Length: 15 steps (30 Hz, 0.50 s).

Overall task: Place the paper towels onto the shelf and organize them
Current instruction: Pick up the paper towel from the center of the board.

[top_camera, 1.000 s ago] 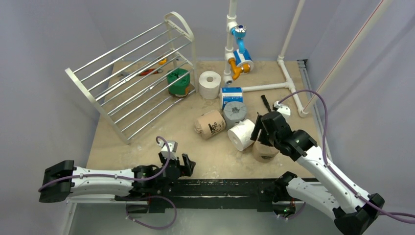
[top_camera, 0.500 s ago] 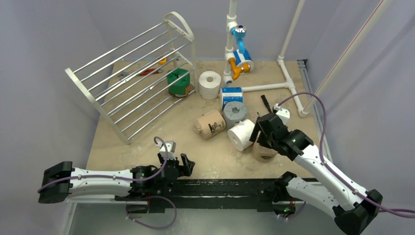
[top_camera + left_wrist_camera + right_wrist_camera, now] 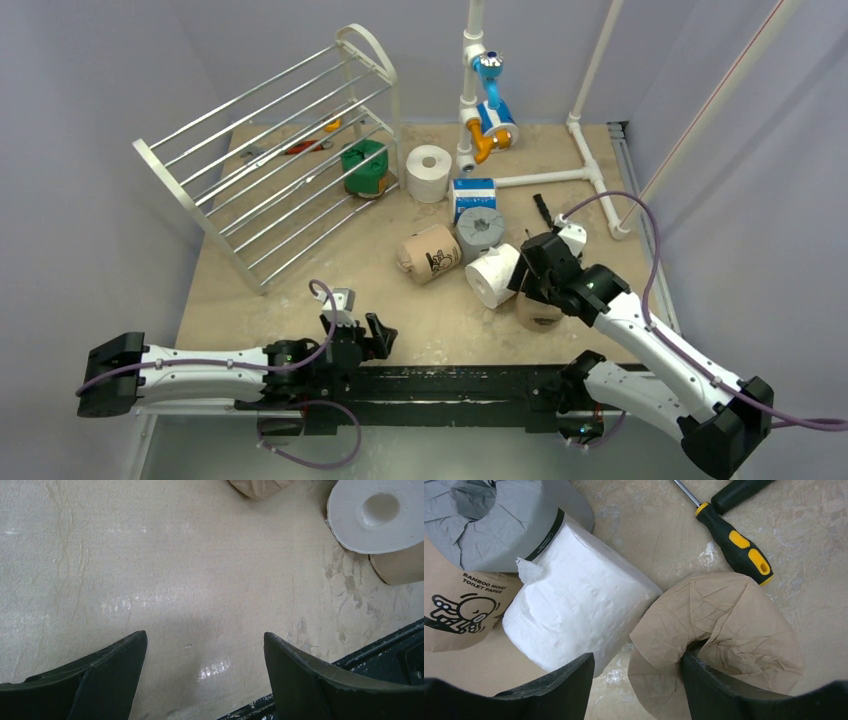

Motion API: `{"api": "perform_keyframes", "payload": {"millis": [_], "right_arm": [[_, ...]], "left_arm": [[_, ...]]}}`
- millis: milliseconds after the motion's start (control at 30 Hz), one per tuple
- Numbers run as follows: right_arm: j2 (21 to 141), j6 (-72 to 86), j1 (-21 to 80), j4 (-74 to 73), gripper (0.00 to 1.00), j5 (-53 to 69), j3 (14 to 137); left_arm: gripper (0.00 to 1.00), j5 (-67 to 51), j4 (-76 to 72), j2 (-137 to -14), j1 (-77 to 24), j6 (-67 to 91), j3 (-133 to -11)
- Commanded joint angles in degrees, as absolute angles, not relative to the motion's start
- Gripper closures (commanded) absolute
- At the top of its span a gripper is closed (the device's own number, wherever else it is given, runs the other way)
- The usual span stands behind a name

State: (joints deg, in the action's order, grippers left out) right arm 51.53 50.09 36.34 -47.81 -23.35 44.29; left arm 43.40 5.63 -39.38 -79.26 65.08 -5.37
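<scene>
Right hand (image 3: pixel 636 680) hovers low over the crumpled tan-paper-wrapped roll (image 3: pixel 734 620) with its jaws partly apart. One finger dips into the roll's hollow core and the other sits beside the plain white roll (image 3: pixel 579 610), not yet pinching. This looks like the pickup step. Next it should close on the roll's wall, lift, and carry it well across to the white-framed, silver-rod shelf (image 3: pixel 165 177) at back left. Left hand (image 3: pixel 205 680) gapes wide above the beige table (image 3: pixel 175 570).
</scene>
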Motion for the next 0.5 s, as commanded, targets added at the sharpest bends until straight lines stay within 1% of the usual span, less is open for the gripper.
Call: {"api": "perform_keyframes", "payload": {"millis": [0, 100, 300, 467], "right_arm": [[52.24, 51.42, 36.52, -46.08, 0.37, -25.31, 43.62], [52.32, 52.03, 36.59, -46.03, 0.39, -24.66, 43.28], [50.19, 53.97, 36.58, -50.31, 0.36, -23.56, 43.15], [50.22, 53.74, 36.85, -52.56, 0.37, -23.14, 43.06]], "left_arm": [[0.14, 44.47, 6.96, -39.36, -79.37, 66.65, -4.23], [0.14, 44.69, 7.24, -38.74, -79.37, 67.06, -3.92], [0.14, 44.82, 7.72, -37.37, -79.37, 67.99, -3.23], [0.14, 44.56, 6.57, -38.75, -79.37, 67.94, -3.33]]}}
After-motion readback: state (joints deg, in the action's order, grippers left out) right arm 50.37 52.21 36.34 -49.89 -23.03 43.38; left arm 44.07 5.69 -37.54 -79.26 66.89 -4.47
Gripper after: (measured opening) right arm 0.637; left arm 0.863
